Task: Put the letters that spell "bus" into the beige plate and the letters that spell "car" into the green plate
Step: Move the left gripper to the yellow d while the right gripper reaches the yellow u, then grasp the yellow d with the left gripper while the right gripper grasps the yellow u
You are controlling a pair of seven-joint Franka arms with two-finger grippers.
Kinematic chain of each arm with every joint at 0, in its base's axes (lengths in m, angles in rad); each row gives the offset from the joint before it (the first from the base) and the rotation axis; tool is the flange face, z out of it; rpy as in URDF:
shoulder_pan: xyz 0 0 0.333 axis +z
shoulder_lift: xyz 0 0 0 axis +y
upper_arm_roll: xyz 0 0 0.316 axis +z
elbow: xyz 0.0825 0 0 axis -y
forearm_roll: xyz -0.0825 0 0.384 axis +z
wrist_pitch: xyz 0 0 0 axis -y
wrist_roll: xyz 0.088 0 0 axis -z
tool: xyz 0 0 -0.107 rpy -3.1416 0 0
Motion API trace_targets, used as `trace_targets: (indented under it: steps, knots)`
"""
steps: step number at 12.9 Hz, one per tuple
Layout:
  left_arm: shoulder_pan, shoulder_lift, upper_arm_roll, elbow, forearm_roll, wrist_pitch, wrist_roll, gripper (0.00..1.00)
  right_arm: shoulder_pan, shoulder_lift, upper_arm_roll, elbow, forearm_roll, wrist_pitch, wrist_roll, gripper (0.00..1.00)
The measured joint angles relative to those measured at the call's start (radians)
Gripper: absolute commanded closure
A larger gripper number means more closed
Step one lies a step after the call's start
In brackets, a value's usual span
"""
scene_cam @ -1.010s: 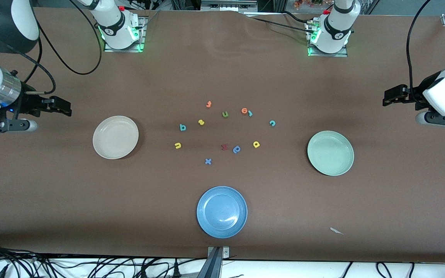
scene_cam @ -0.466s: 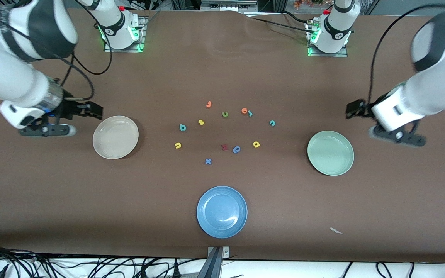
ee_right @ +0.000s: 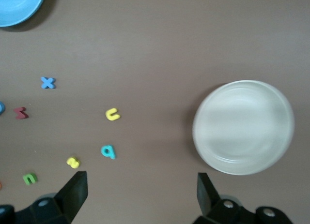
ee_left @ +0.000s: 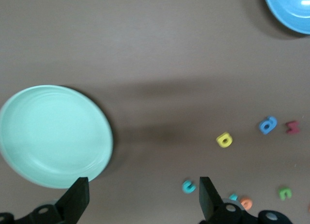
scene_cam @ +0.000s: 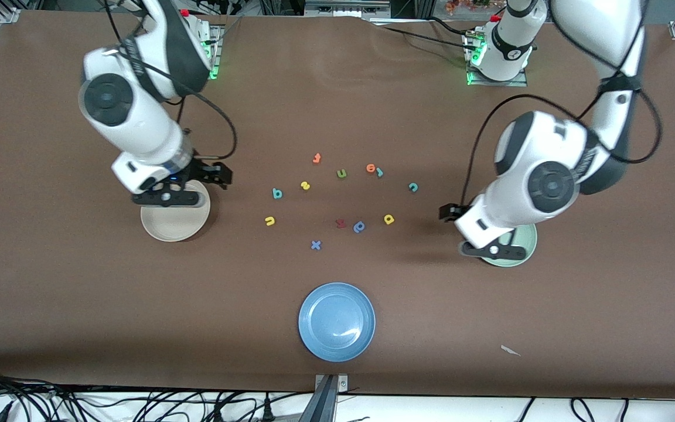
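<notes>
Two grippers stand released, nothing held: I see the right gripper (scene_cam: pixel 220 176) over the beige plate (scene_cam: pixel 174 225), the left gripper (scene_cam: pixel 449 212) apparently over the green plate (scene_cam: pixel 513 258) rim. Letters (scene_cam: pixel 277 193) lie between plates on the table (scene_cam: pixel 79 293).

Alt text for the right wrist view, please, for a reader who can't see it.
The right tool, fingers open and empty, hangs above the brown table between the empty beige plate and scattered foam letters, among them a yellow u, teal b and yellow s.
</notes>
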Motion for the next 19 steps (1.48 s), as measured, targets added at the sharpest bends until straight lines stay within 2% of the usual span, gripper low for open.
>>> trace_targets:
  steps: [4,7,11,14,16,17,18,19]
  knots:
    - [-0.062,0.105,-0.001,-0.001,0.0,0.122,-0.048,0.07,0.104,0.041,0.001,-0.154,0.0,0.278,0.171,0.0]
    - [-0.094,0.15,-0.008,-0.051,-0.049,0.23,-0.08,0.12,0.124,0.148,0.001,-0.165,0.0,0.366,0.188,0.0]
    - [-0.132,0.153,-0.022,-0.174,-0.082,0.399,-0.165,0.17,0.126,0.281,0.001,-0.11,0.0,0.371,0.185,0.0]
    - [-0.195,0.157,-0.023,-0.223,-0.082,0.469,-0.254,0.24,0.126,0.348,0.0,-0.011,0.001,0.291,0.178,0.0]
    - [-0.215,0.171,-0.022,-0.249,-0.082,0.525,-0.28,0.39,0.123,0.376,-0.002,0.04,0.052,0.261,0.136,0.0]
    - [-0.216,0.177,-0.022,-0.251,-0.082,0.536,-0.281,0.41,0.121,0.389,-0.004,0.058,0.094,0.259,0.101,0.0]
    - [-0.215,0.181,-0.019,-0.251,-0.082,0.538,-0.282,0.47,0.117,0.403,-0.008,0.073,0.122,0.258,0.076,0.0]
    - [-0.215,0.182,-0.018,-0.251,-0.08,0.538,-0.282,0.56,0.112,0.414,-0.009,0.085,0.128,0.257,0.064,0.01]
